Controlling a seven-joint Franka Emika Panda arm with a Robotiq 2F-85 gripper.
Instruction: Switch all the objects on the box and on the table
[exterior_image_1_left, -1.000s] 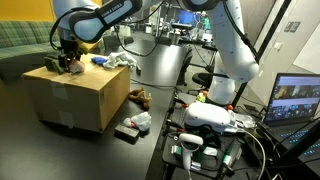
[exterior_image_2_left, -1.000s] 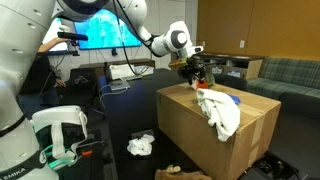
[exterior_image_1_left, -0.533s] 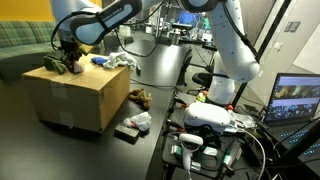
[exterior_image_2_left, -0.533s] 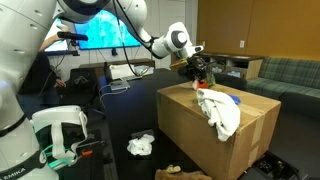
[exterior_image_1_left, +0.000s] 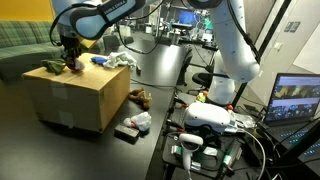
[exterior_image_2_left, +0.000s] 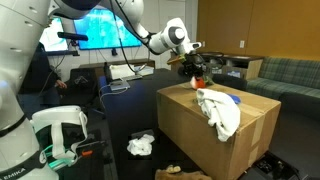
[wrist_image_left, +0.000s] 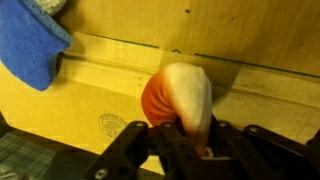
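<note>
My gripper (wrist_image_left: 185, 142) is shut on a soft orange and white object (wrist_image_left: 180, 95), held just above the top of the cardboard box (wrist_image_left: 110, 100). In exterior view 1 the gripper (exterior_image_1_left: 70, 62) (exterior_image_2_left: 197, 70) hangs over the left part of the box (exterior_image_1_left: 75, 95) (exterior_image_2_left: 215, 140), in exterior view 2 over the far end. A white cloth (exterior_image_2_left: 218, 110) (exterior_image_1_left: 118, 62) and a blue object (exterior_image_2_left: 232, 99) (wrist_image_left: 30, 45) lie on the box top. Beside the box, low down, lie a crumpled white item (exterior_image_1_left: 135, 122) (exterior_image_2_left: 141, 145) and a brown item (exterior_image_1_left: 140, 98).
My white robot base with cables (exterior_image_1_left: 210, 120) (exterior_image_2_left: 60, 135) stands close to the box. A laptop (exterior_image_1_left: 295, 100) sits at the right edge, a lit screen (exterior_image_2_left: 110, 25) behind, and a green sofa (exterior_image_1_left: 25, 40) (exterior_image_2_left: 285, 75) beyond the box.
The jaws have gone from open to shut round the orange and white object. The gripper has risen slightly from the box top with it.
</note>
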